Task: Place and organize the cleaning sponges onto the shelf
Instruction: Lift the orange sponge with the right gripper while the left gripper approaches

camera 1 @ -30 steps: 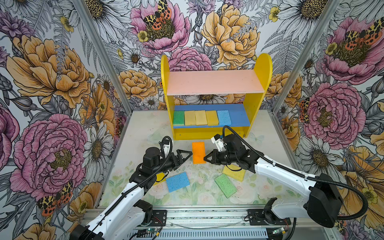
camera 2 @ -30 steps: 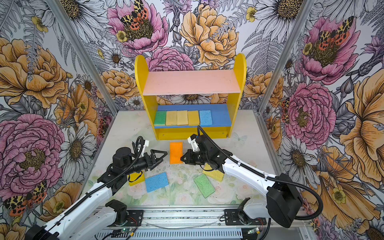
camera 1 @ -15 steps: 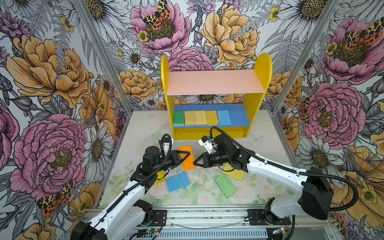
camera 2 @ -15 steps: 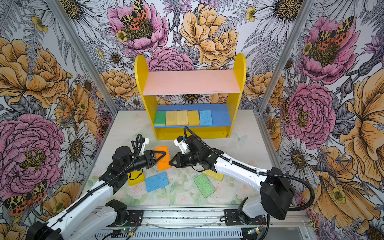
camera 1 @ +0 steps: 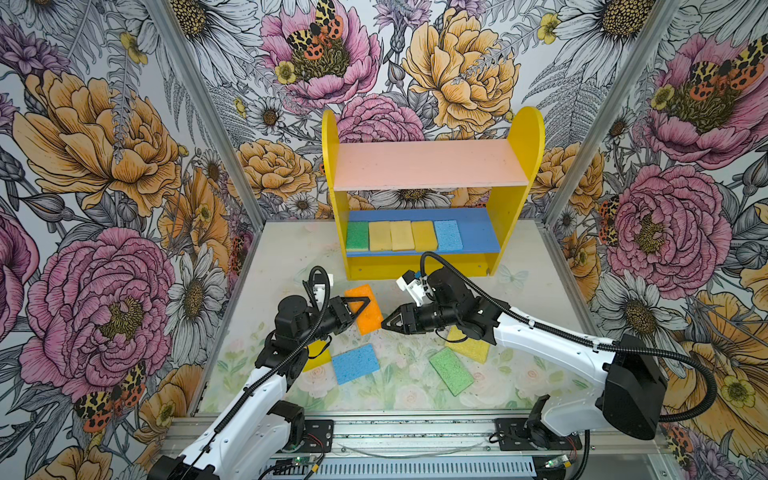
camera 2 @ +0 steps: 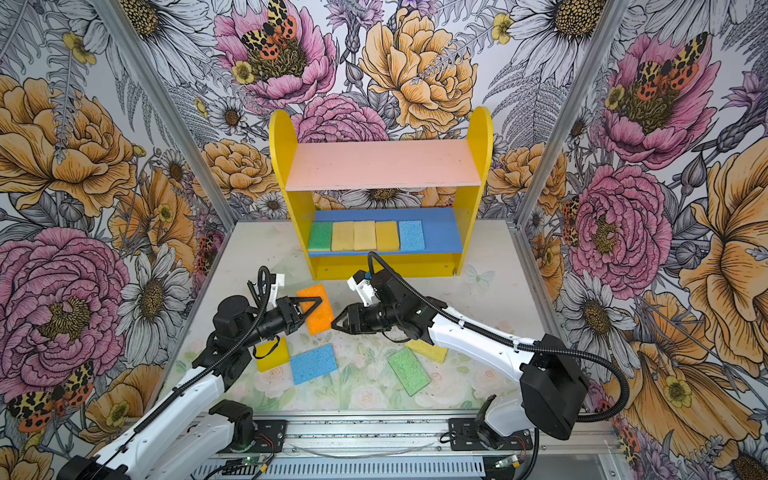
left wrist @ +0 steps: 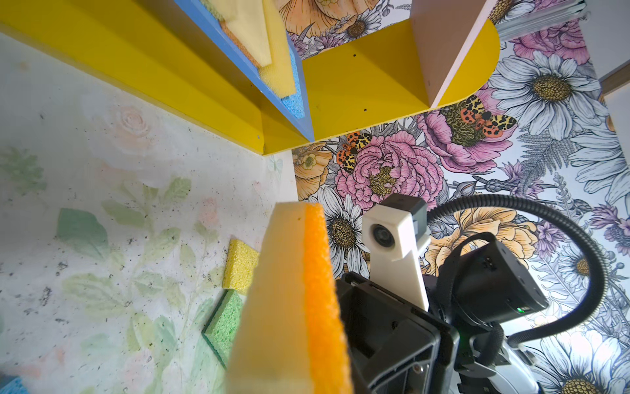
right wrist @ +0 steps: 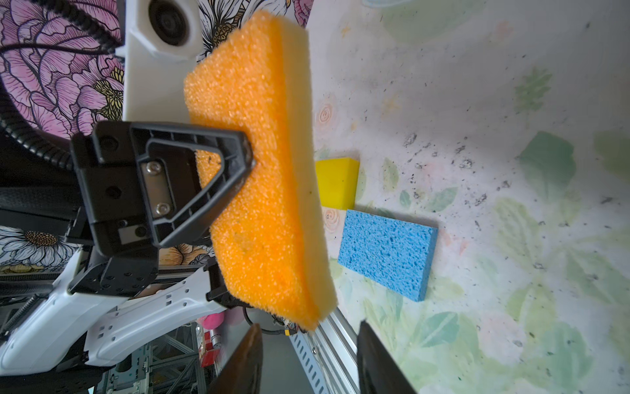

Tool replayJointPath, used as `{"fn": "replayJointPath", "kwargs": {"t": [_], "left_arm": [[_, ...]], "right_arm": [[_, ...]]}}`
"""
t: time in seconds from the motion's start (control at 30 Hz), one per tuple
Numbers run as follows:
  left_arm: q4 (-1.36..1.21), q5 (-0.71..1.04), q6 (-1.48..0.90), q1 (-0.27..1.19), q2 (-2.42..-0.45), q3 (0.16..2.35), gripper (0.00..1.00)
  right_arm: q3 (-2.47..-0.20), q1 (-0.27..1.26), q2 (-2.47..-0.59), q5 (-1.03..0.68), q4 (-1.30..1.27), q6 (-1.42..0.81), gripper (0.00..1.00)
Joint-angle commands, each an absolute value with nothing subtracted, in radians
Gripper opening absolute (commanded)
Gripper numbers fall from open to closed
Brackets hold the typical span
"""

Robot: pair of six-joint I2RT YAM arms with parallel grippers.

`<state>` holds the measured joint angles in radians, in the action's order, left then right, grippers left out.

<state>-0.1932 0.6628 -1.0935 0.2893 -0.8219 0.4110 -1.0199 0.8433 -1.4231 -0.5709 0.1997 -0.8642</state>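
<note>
Nearest the front rail, four loose cleaning sponges lie flat on the table [camera 1: 519, 299]: a blue sponge [camera 1: 355, 363], a green sponge [camera 1: 451, 371], a bright yellow sponge [camera 1: 316, 360] half under the left arm, and a second yellow sponge [camera 1: 469, 349] partly under the right arm. Just beyond them the orange sponge [camera 1: 372, 323] appears to be held clear of the table, tilted, an orange face backed by a pale layer. I judge it light and soft: the foam will squash under a pinch and sag if taken by a corner, but its rough, porous skin should not slip and it is in no way fragile. The best hold is across its thickness, near the middle of a long side. That is roughly where the left gripper [camera 1: 362, 304] has it, pressed together on the sponge, with one of its fingers [right wrist: 191, 133] denting the orange face. The right gripper [camera 1: 388, 324] points at the sponge's opposite edge, its fingertips [right wrist: 378, 365] spread with nothing between them. Whether they brush the foam I cannot tell. Farthest back stands the shelf [camera 1: 515, 199], its pink upper board [camera 1: 428, 164] bare. The blue lower board [camera 1: 478, 237] carries a row of five sponges [camera 1: 401, 235] side by side, with room left at its right end.
</note>
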Motion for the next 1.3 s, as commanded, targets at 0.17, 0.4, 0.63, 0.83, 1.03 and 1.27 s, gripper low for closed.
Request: {"fn": "replayJointPath", "kwargs": {"t": [0.17,0.4,0.63,0.83,1.03,1.27], "left_arm": [[-0.267,0.692,-1.127,0.288,-0.805,0.387,0.16],[-0.267,0.693,-1.132,0.285,-0.795,0.385,0.17],[-0.258,0.693,-1.126,0.274,-0.791,0.389,0.17],[-0.252,0.697,-1.127,0.258,-0.785,0.393,0.17],[-0.253,0.699,-1.130,0.259,-0.785,0.390,0.17],[-0.252,0.700,-1.134,0.265,-0.784,0.390,0.17]], "right_arm": [[-1.018,0.856,-1.478,-0.597,0.043,-0.931,0.47],[-0.997,0.857,-1.493,-0.603,-0.014,-0.968,0.32],[-0.973,0.858,-1.463,-0.600,0.000,-0.966,0.36],[-0.952,0.857,-1.445,-0.593,0.002,-0.968,0.40],[-0.956,0.858,-1.445,-0.593,-0.015,-0.976,0.27],[-0.962,0.860,-1.455,-0.589,-0.029,-0.983,0.31]]}}
